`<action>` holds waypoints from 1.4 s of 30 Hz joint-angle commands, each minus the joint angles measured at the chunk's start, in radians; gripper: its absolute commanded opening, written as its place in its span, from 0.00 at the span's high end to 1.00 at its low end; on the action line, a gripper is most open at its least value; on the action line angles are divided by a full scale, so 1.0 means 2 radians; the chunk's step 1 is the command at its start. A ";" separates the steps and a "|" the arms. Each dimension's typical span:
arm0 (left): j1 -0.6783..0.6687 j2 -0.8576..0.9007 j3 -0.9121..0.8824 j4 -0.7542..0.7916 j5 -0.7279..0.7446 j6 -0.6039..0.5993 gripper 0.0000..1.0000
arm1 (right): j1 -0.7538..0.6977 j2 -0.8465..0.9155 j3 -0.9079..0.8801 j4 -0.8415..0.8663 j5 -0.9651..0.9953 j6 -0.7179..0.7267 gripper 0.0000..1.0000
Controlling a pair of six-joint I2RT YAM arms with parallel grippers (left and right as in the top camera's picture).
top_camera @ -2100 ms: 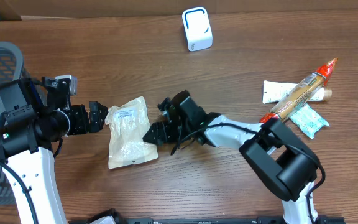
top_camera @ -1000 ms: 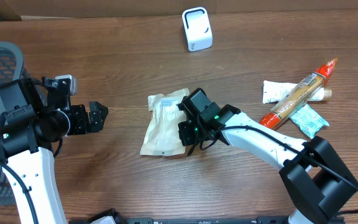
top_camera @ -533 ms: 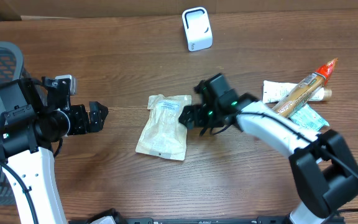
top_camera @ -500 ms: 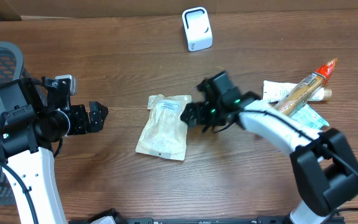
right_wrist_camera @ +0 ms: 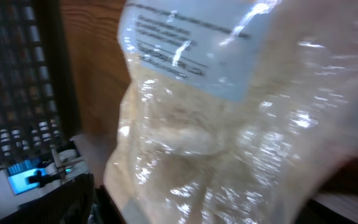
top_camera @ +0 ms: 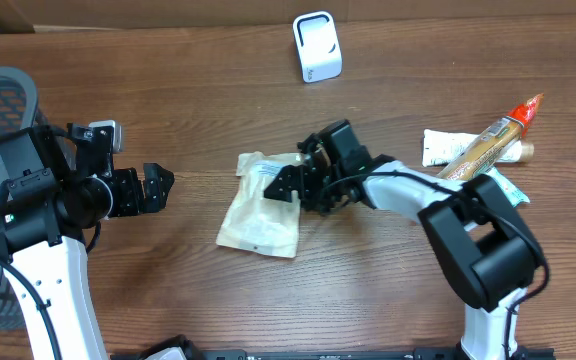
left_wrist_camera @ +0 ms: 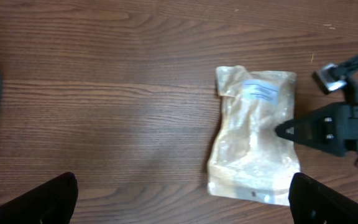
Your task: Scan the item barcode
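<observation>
Overhead: right arm (top_camera: 398, 190) extended left, jaws at pouch (top_camera: 253, 215) edge.

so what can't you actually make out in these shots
- Label on the clear pouch: its print is blurred in the right wrist view and too small in the other two, so no barcode is readable.
- Right hand: its own body hides any contact with the pouch in the overhead view.
- White packet: partly covered by the red-tipped stick.
- Mesh basket: cut off by the left edge.
</observation>
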 commanded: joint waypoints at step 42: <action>-0.002 0.001 0.002 0.002 0.007 0.013 0.00 | 0.076 -0.093 0.278 -0.654 0.527 -0.085 0.96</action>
